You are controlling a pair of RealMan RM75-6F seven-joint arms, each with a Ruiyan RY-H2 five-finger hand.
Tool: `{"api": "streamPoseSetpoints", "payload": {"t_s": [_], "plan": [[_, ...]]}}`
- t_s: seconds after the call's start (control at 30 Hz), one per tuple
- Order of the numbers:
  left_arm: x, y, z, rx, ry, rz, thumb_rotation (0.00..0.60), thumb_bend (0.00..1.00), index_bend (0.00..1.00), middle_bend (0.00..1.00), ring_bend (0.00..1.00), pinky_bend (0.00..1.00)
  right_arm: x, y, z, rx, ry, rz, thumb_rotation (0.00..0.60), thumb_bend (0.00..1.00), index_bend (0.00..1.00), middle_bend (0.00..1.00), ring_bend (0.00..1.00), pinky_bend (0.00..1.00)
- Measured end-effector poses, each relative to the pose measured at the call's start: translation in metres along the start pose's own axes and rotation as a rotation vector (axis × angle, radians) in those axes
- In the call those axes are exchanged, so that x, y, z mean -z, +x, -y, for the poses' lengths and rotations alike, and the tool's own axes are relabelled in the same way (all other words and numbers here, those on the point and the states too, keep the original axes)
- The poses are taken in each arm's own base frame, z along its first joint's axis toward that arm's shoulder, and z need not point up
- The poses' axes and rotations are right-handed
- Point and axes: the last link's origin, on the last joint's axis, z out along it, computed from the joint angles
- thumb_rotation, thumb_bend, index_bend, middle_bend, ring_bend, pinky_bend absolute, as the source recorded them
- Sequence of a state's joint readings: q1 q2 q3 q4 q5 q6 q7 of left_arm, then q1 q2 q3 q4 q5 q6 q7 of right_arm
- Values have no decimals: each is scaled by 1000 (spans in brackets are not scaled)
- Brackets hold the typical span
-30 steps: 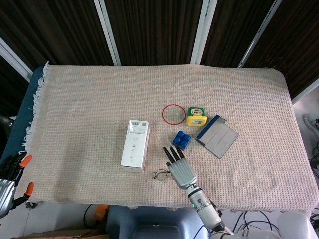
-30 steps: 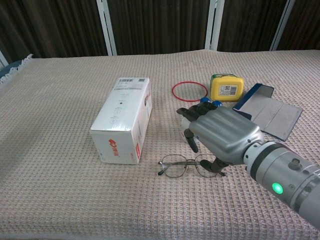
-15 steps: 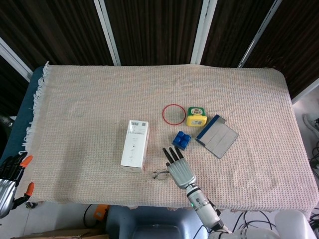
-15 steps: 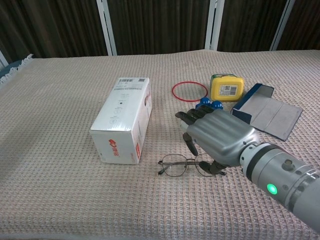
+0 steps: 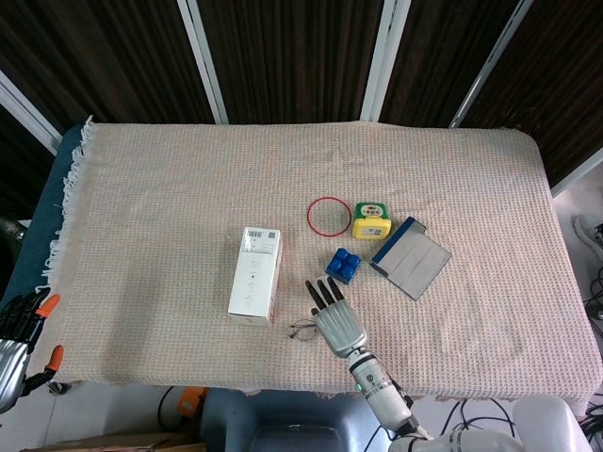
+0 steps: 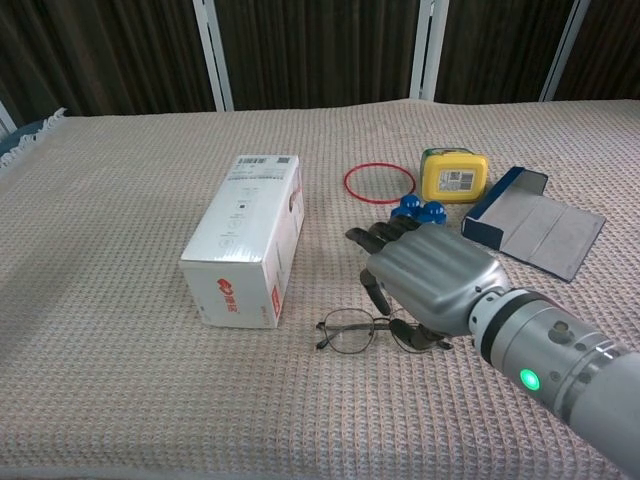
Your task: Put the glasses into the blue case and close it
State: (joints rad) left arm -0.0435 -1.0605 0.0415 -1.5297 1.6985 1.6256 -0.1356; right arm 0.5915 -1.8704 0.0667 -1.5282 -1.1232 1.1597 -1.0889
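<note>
The wire-framed glasses [image 6: 352,332] lie flat on the cloth near the front edge, just right of the white box; in the head view the glasses [image 5: 302,330] peek out left of my hand. My right hand [image 6: 428,280] hovers palm down over their right lens, fingers stretched forward and apart, thumb low beside the frame, gripping nothing. From above, the right hand [image 5: 337,320] covers the right half of the glasses. The blue case [image 6: 535,225] lies open and flat to the right, and the case [image 5: 410,257] shows its grey lining. My left hand [image 5: 9,347] hangs off the table's left front corner, its fingers unclear.
A white carton [image 6: 248,237] lies left of the glasses. Blue blocks [image 6: 418,210] sit just beyond my right hand's fingertips. A red ring [image 6: 379,183] and a yellow tub with a green lid lie further back. The woven cloth [image 5: 151,217] covers most of the table.
My right hand has slid a little to the left and lower over the glasses. The glasses, case and left hand have not moved.
</note>
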Motion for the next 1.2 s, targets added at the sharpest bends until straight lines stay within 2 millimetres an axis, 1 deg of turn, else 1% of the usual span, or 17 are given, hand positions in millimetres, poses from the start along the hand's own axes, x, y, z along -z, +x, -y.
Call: {"api": "streamPoseSetpoints", "payload": {"t_s": [0.4,0.6,0.83,1.03,1.2], "plan": [[0,0,-1,-2,-4,2,600,448,0,0,0,37,-2,-1,7,7,13,9,600,447,652,108,0,0],[1,0,0,-2,-4,0,600,448,0,0,0,37,-3,0,8,6,13,10,600,478,666,108,0,0],[1,0,0,-3,-6,0,600,449,0,0,0,37,-2,-4,8,8,12,26,600,480,698,106,0,0],[1,-1,-1,-2,-10,3,600,448,0,0,0,37,-3,-2,6,3,9,22,600,572,721,105,0,0],[0,-2,-1,-4,-13,7,600,448,0,0,0,37,-1,3,-2,6,2,1,600,594,722,105,0,0]]}}
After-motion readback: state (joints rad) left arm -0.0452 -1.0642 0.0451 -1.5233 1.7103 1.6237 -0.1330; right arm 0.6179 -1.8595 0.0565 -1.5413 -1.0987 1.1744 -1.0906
